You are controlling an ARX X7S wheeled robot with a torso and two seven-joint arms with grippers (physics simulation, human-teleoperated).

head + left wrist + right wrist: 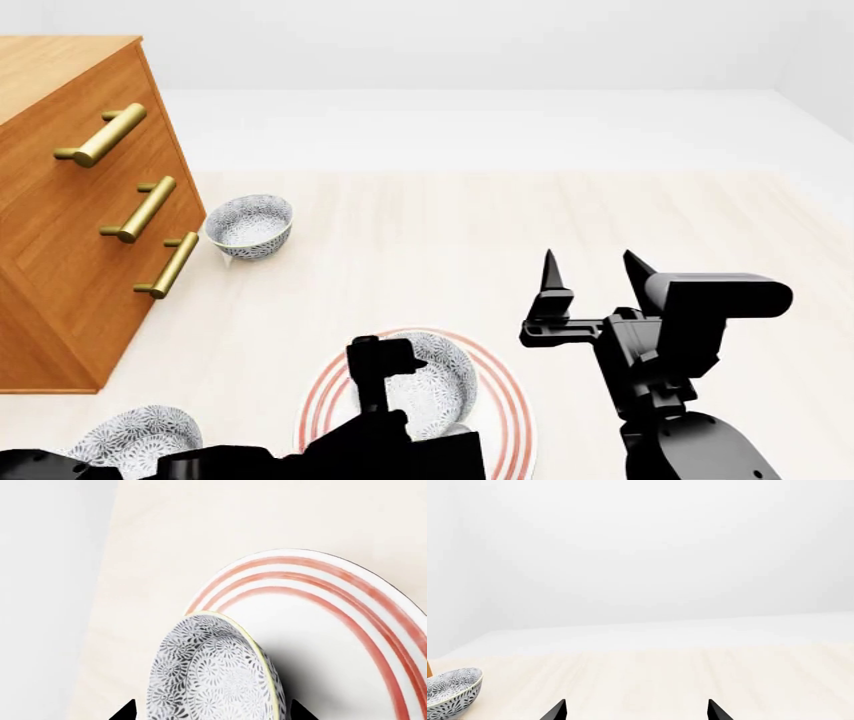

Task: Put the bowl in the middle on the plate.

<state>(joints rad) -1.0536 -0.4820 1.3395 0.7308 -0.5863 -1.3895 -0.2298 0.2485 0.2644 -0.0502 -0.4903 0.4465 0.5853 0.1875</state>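
The middle bowl (pixel 438 385), white with a fine grey-blue floral pattern, rests on the red-ringed plate (pixel 510 400) near the front of the floor. In the left wrist view the bowl (pixel 213 677) shows its patterned inside and rim, tilted over the plate (pixel 320 630). My left gripper (pixel 210 715) is open, its black tips standing apart on either side of the bowl. Off to the right, my right gripper (pixel 589 262) is raised and open, with nothing between its fingers (pixel 554 712).
A look-alike bowl (pixel 250 225) stands beside the wooden dresser (pixel 67 220) with brass handles at the left; it also shows in the right wrist view (pixel 450 690). Another bowl (pixel 134 435) lies at the front left. Pale wooden floor stretches ahead and to the right.
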